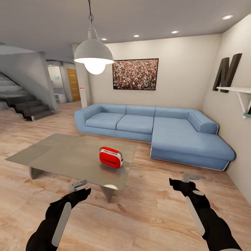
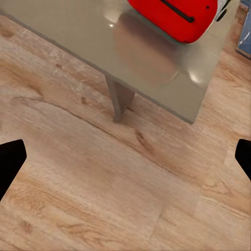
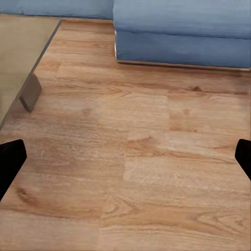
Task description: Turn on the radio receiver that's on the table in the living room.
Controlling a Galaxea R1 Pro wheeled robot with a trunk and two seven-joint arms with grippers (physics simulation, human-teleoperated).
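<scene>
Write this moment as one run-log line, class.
phase: approach | target: glossy red radio receiver on shiny grey coffee table, untouched | left gripper: open, above floor | right gripper: open, above floor | backdrop: blue corner sofa

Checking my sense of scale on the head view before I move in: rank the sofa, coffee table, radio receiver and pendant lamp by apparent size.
1. Blue sofa
2. Grey coffee table
3. Pendant lamp, hanging nearer the camera, so its rank is unsure
4. Red radio receiver

Head looks down across the table (image 1: 62, 153) — wrists floorward, sharing it.
</scene>
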